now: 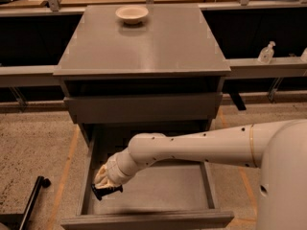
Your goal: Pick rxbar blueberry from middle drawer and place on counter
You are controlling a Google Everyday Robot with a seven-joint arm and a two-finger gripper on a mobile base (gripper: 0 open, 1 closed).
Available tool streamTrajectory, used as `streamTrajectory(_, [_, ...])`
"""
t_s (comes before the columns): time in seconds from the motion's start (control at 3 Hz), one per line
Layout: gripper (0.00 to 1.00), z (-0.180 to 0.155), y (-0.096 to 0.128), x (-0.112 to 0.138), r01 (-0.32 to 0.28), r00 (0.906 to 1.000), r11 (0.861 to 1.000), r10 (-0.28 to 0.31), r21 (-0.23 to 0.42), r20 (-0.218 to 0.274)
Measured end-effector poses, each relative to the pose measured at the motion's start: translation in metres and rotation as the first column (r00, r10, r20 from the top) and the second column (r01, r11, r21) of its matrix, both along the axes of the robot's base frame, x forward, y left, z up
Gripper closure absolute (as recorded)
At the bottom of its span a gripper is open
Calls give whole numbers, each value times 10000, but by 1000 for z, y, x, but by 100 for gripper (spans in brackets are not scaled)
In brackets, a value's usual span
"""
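at the far left a black rod point(29, 202) lies on the speckled floor, well apart from the cabinet and no concern. next comes the pulled-out middle drawer point(163, 188). the gripper point(104, 186) is down inside it, in the near left corner, just beside the left side wall. a dark sliver at its tip is most likely the rxbar blueberry point(115, 189), low over the drawer floor. whether the gripper is clamped on it or only poised over it cannot be told, because the pale wrist covers the tip from above.

judged from this, the step in hand is the pick itself, at or just after the grasp, and the placing has not begun. the next move calls for a straight lift. the gripper has to clear the left wall beside it and the low front lip just nearer. it must also stay out from under the closed upper drawer front point(144, 107) and the counter's overhanging edge farther back.

to the right the drawer floor is bare, so there is room to slide that way before rising. the arm point(192, 145) spans that space, running to the robot body point(283, 176) at the right.

the counter point(158, 51) has a broad free surface. the only thing on it is a cream bowl point(132, 14), near the far edge and left of centre, so the near half suits the drop.
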State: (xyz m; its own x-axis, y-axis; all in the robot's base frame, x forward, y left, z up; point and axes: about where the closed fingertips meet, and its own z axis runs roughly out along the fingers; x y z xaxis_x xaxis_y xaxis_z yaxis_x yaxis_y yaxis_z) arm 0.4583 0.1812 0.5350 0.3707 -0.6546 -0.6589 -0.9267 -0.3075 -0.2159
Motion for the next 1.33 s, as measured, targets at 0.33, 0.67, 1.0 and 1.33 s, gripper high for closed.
streamTrajectory(0.33, [100,64,-2,2,298,9966,9995,-305,101,764])
streamTrajectory(0.67, [100,132,-13,21,964,9841,9953,-964,76,1489])
streamTrajectory(1.0, [100,195,-21,46,1669,9628,9852,-1544,-386,2218])
streamTrajectory(1.33, [100,204,-22,47,1935,9600,9802,-1803,-421,2142])
